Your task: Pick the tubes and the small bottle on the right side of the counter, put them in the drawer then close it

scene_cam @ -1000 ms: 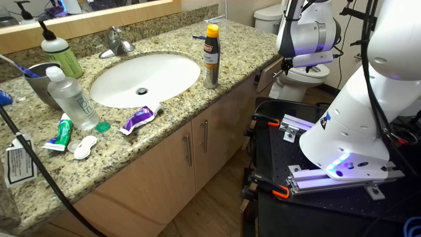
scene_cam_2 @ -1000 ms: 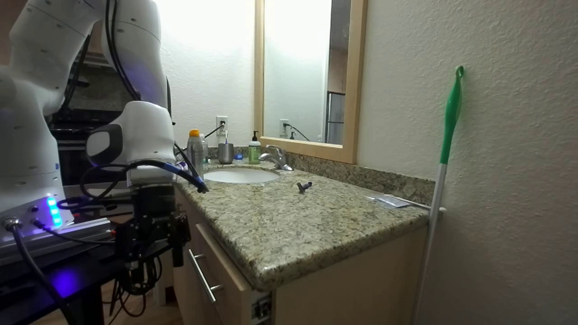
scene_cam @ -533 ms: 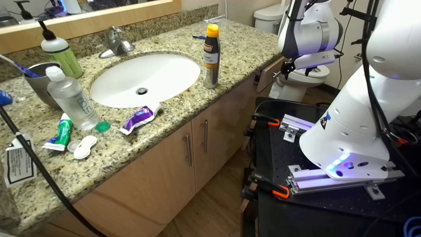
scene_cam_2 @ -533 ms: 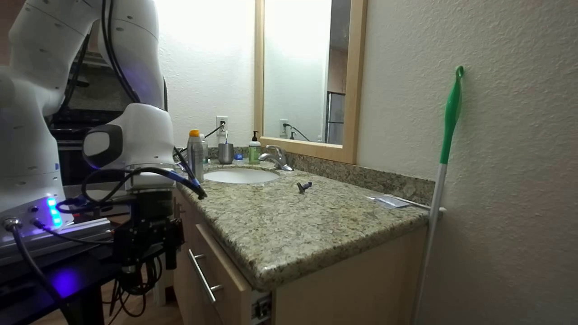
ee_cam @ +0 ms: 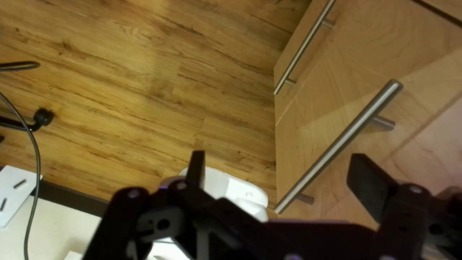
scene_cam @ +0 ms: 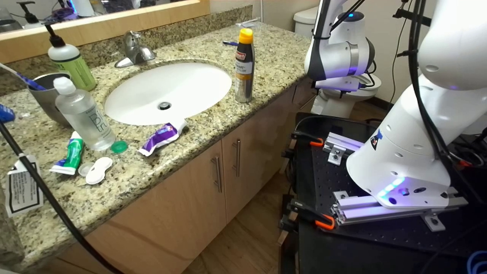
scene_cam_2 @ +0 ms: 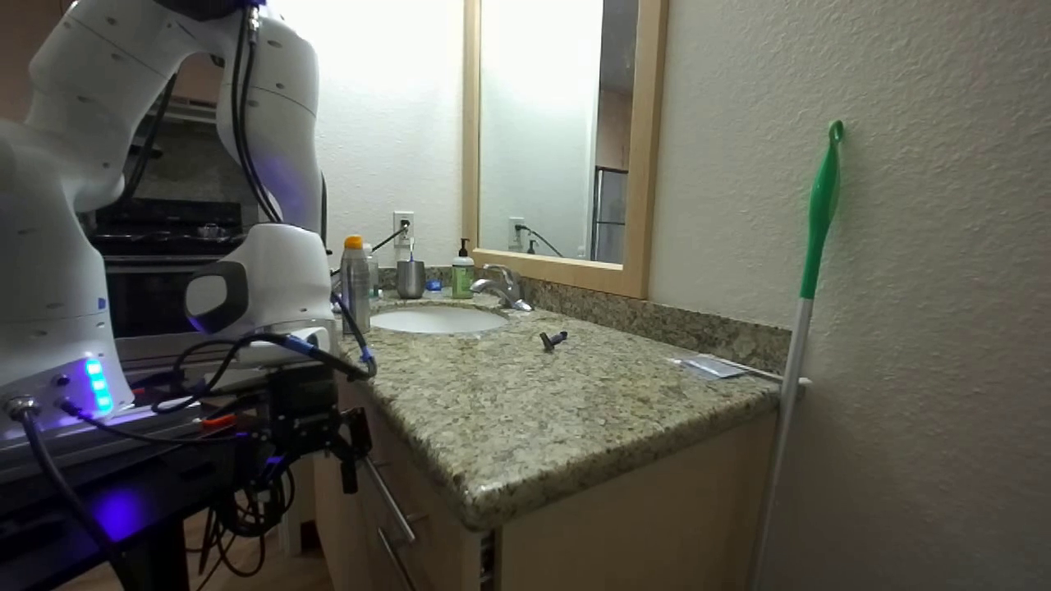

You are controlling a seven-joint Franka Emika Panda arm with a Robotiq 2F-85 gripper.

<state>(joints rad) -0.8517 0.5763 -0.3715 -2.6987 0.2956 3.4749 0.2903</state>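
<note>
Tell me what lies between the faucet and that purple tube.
In an exterior view, the white sink basin lies between the faucet and the purple tube.

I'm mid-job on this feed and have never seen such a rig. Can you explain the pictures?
The machine is one white robot arm ending in a black gripper. Two pictures look on from outside; the wrist view looks past the gripper toward a wooden floor and a drawer with a metal handle. Things on the counter include a yellow-capped can, clear bottle, pump bottle, purple tube and green tube. The gripper stands open, and nothing appears held.
</note>
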